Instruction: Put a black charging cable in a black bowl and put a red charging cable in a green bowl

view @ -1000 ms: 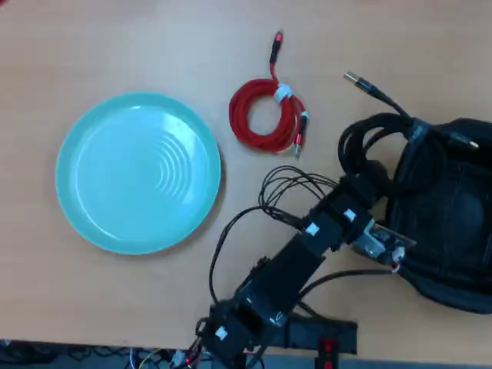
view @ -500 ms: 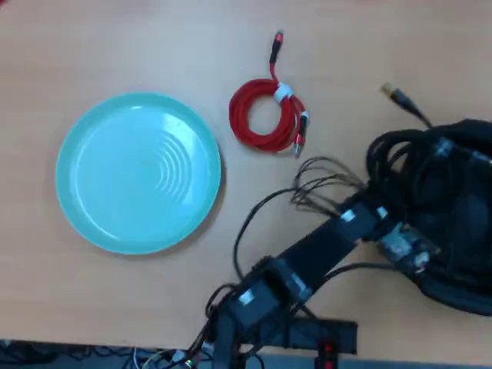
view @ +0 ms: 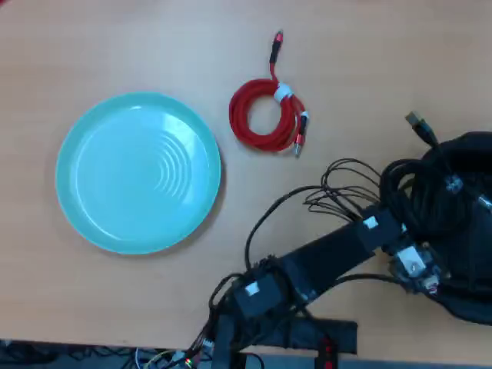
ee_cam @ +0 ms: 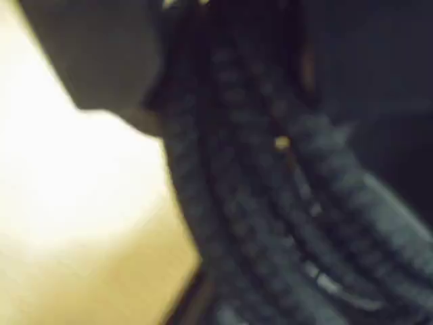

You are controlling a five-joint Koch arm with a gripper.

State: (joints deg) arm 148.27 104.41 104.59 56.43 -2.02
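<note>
The claw (view: pixel 430 231) hangs over the left part of the black bowl (view: pixel 469 304), at the right edge of the overhead view. Its tips are lost among dark cable and dark bowl, so I cannot tell whether it is spread or pinching. The black cable (view: pixel 430 181) sits right at the claw, its loops bunched over the bowl's left rim and partly inside it. One plug (view: pixel 416 123) sticks out up and to the left, past the rim and over the bare table (view: pixel 369 54).

In the wrist view, the black cable (ee_cam: pixel 270 203) fills most of the picture as blurred dark strands running from upper left to lower right, very close to the lens. Pale table (ee_cam: pixel 74 223) shows at the left, and the dark bowl (ee_cam: pixel 379 61) lies behind on the right.

Just left of the claw, the arm (view: pixel 323 261) runs down and left toward its base at the bottom edge, with thin wires (view: pixel 338 188) looping above it.

Farther away, up and to the left of the claw, the red cable (view: pixel 267 115) lies coiled on the table, well apart from both dishes, with one plug pointing away.

Farthest left is the green bowl (view: pixel 138 173), empty, flat on the table.
</note>
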